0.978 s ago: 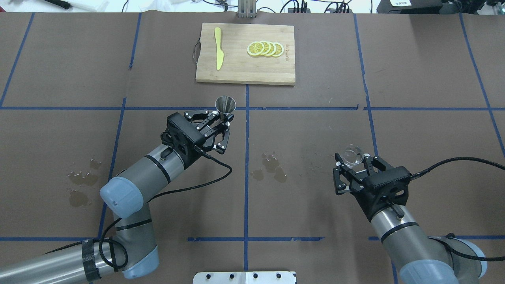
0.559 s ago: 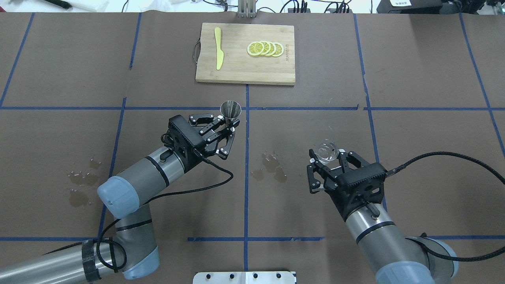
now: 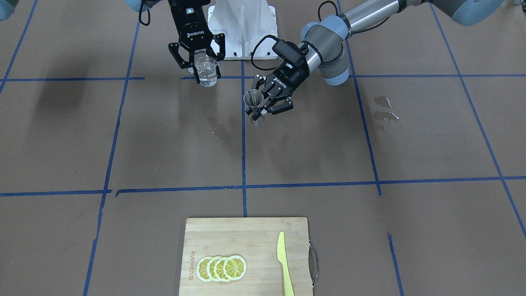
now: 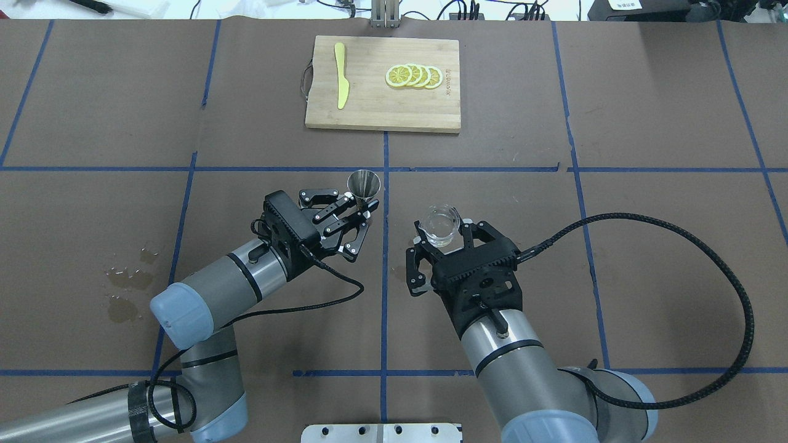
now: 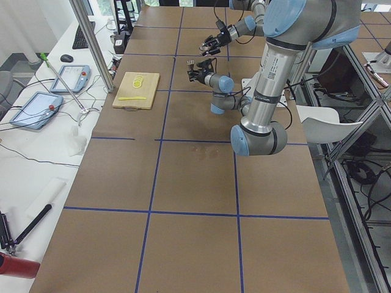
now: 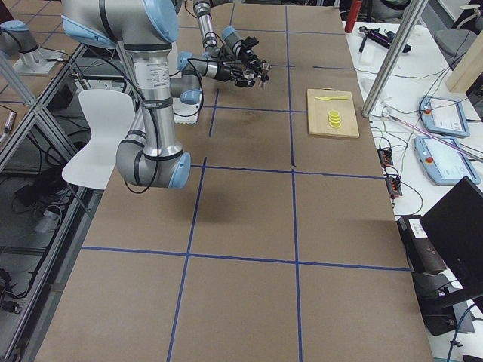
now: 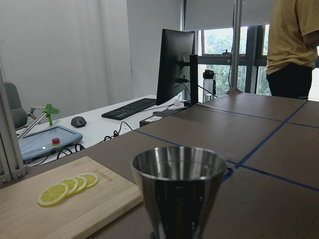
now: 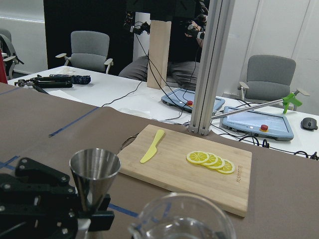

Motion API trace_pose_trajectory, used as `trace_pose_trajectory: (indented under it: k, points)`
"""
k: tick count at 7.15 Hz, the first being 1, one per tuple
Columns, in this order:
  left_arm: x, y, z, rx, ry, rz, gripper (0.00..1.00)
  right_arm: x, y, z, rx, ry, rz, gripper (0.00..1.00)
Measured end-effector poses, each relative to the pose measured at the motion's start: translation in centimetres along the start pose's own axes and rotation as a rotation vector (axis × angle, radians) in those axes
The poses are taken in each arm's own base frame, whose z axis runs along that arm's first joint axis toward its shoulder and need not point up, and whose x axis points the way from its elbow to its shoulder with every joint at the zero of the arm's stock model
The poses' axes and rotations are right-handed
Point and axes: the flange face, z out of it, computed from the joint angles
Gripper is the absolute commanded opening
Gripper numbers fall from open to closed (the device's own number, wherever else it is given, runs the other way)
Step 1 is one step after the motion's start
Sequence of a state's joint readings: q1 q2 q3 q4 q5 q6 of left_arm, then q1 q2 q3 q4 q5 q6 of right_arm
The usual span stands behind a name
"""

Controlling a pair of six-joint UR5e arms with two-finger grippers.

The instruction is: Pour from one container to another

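- So, the right gripper [image 4: 440, 237] is clamped around the glass [image 4: 438, 223], which is upright with a bit of clear liquid in it. The left gripper [image 4: 359, 209] pinches the jigger [image 4: 363, 183] at its waist, mouth up, right by the centre tape line.
- The glass is near the jigger on its right side, but not over it yet.
- Biggest risk imo: the jigger's mouth is narrower than the glass rim. A fast tip or an off-centre lip would send liquid down onto the left fingers. The wet patches [image 4: 423, 258] show what that looks like.
- The two sets of black fingers could also knock together as they get closer.
- Plenty of room otherwise. The table [image 4: 665, 123] is open around both arms, and the cutting board [image 4: 381, 106] is well apart at the far edge.
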State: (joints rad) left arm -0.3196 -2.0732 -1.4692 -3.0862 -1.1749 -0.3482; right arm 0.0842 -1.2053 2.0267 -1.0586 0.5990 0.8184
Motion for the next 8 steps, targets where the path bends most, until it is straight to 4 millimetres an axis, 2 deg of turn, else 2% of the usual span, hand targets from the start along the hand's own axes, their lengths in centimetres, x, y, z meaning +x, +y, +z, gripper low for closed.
trace_pose_trajectory:
  k: [3, 5, 8]
  points:
    - [1.6, 0.8, -0.3, -0.008, 0.025, -0.012, 0.00, -1.3, -5.4, 2.5, -0.038, 0.031, -0.042, 0.00]
    - [1.9, 0.8, -0.3, -0.008, 0.029, -0.014, 0.00, -2.0, -8.1, 3.4, -0.064, 0.053, -0.065, 0.00]
    - [2.0, 0.8, -0.1, -0.006, 0.026, -0.014, 0.00, -3.3, -8.8, 3.3, -0.107, 0.071, -0.115, 0.00]
